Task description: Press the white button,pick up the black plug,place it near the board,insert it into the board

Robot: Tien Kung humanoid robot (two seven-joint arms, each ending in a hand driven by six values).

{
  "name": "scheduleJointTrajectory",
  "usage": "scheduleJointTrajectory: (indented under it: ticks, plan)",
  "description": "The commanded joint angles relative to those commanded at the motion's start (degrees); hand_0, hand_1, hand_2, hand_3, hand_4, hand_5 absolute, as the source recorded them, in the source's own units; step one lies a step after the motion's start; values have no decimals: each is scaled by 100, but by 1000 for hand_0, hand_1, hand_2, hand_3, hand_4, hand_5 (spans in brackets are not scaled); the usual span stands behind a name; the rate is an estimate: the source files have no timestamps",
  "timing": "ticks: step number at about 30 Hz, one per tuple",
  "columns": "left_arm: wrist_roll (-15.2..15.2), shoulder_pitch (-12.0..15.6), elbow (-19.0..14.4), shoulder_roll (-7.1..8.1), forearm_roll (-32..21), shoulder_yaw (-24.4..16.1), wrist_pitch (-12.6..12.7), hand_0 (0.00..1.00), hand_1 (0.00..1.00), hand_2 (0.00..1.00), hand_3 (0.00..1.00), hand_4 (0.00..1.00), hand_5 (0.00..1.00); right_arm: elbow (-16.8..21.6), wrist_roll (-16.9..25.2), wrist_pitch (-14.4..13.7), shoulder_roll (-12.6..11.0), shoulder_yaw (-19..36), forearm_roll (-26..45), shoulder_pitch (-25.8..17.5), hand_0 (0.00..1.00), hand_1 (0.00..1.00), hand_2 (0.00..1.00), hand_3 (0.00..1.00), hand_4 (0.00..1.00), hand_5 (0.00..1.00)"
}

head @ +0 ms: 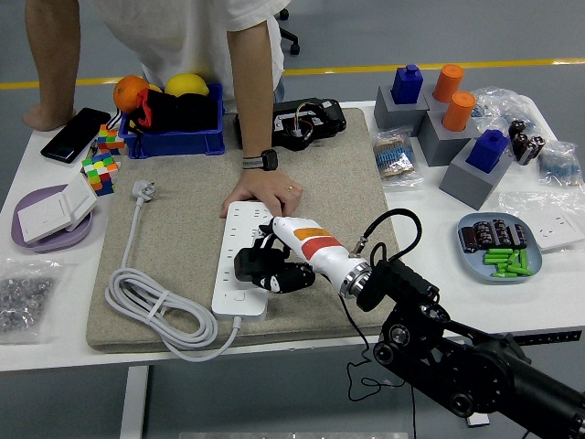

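The right hand (274,265) reaches in from four o'clock and hangs over the lower half of the white power strip (243,259), its fingers (291,277) curled around a black plug (251,265) that sits over the strip's surface just above the white button (239,295), which lies at the strip's six o'clock end. Whether the plug's prongs already meet a socket or float just clear of it cannot be told from this height. A person's hand (260,194) rests flat on the strip's twelve o'clock end, steadying it on the tan mat (338,183); the person's other arm leans on the table by a phone (73,134) at ten o'clock. The strip's own white cord (151,306) coils off at eight o'clock. The left arm does not show. Judging by the layout, the step in hand is the last one, seating the plug in the board. The next move likely calls for squaring the prongs over one socket's holes, then a straight downward push, keeping clear of the button and of the person's fingers.
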Motion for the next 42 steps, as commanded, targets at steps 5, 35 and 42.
scheduleJointTrajectory:
  ticks: [5,35,42]
  plan:
    - [0,10,0,0,-1,-5,0,649,638,632,677,518,98,-47,-36,8,-15,3,-102,-3,343,431,417,461,792,2]
    - [0,7,0,-7,32,-6,-3,649,640,632,678,520,99,239,-14,14,-127,-32,-20,-74,339,432,417,465,797,2]
    - [-4,10,0,-5,13,-4,0,649,639,632,678,519,99,276,-9,9,-155,-44,-17,-93,337,430,416,465,799,2]
